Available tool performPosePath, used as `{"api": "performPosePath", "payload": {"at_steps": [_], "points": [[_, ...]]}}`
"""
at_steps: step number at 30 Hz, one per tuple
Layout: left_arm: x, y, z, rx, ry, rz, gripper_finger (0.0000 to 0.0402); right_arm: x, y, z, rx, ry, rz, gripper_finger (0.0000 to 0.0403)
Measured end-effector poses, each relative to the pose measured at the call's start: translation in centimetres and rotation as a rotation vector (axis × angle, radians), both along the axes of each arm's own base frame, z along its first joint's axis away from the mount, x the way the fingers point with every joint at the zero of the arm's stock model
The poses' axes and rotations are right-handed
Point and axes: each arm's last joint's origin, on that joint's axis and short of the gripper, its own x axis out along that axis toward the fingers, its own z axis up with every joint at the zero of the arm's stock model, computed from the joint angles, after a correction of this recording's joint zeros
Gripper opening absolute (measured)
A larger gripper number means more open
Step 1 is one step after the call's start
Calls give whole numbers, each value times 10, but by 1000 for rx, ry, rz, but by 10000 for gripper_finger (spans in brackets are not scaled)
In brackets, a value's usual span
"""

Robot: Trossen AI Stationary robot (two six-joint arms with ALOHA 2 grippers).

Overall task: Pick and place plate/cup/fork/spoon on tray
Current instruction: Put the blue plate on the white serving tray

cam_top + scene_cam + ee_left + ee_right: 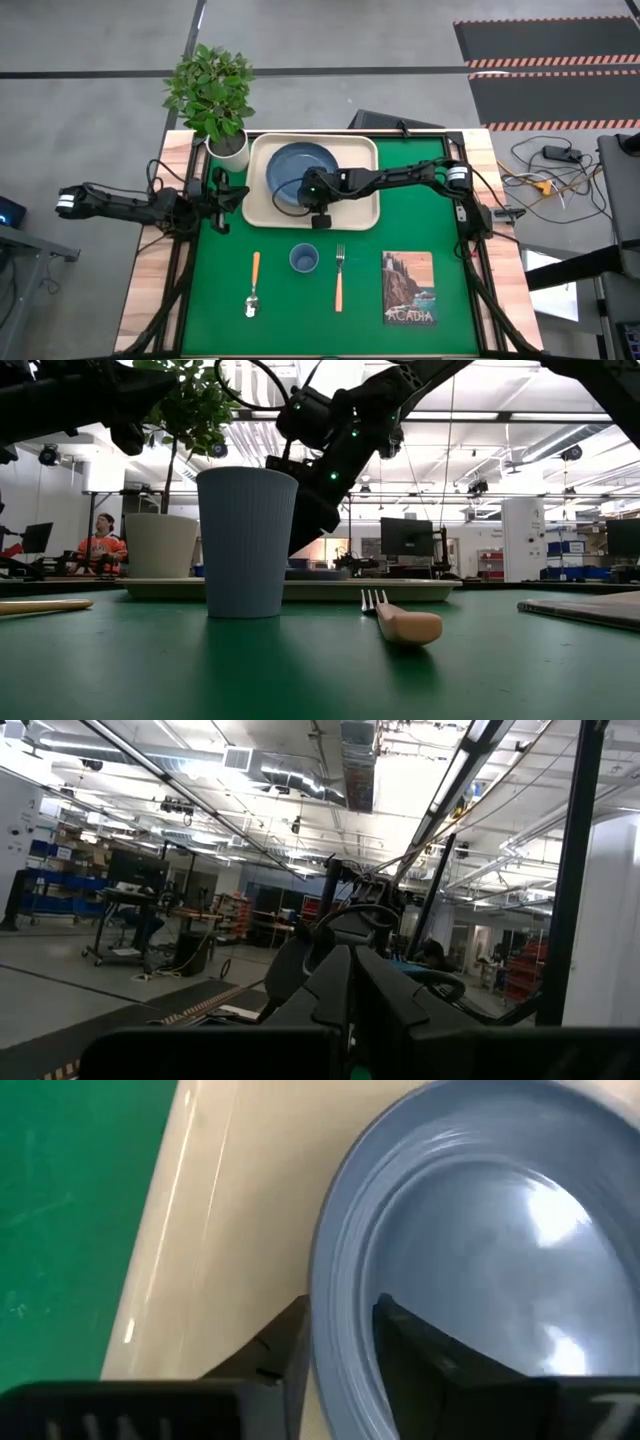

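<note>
Round glossy plate [480, 1260] rim — right jaws [340, 1345] astride.

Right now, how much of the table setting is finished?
The round slate-blue plate lies on the cream rectangular tray; the right gripper straddles its rim, jaws around it. The light-blue cup, wooden-handled fork and spoon wait on the green mat. The left gripper idles.

We can read only one piece of text: the word "ACADIA" in pale capital letters along the bottom edge of the small picture card [409, 288], which lies flat on the green mat [420, 230] in the high view. In the low and wrist views we find no lettering, label or number clear enough to read.
</note>
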Motion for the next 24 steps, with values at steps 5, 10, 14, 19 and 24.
{"api": "performPosePath", "payload": {"at_steps": [5, 10, 14, 19, 24], "points": [[0, 0, 0, 0, 0, 0, 0, -4, 1, 16, -1, -26, -4, 134], [0, 0, 0, 0, 0, 0, 0, -21, 2, 44, 7, -2, -15, 137], [0, 0, 0, 0, 0, 0, 0, -43, -10, 65, 36, 60, -73, 106], [0, 0, 0, 0, 1, 0, 0, -65, -37, 66, 71, 146, -180, 40], [0, 0, 0, 0, 1, 0, 0, -79, -63, 45, 97, 209, -263, 12]]}}
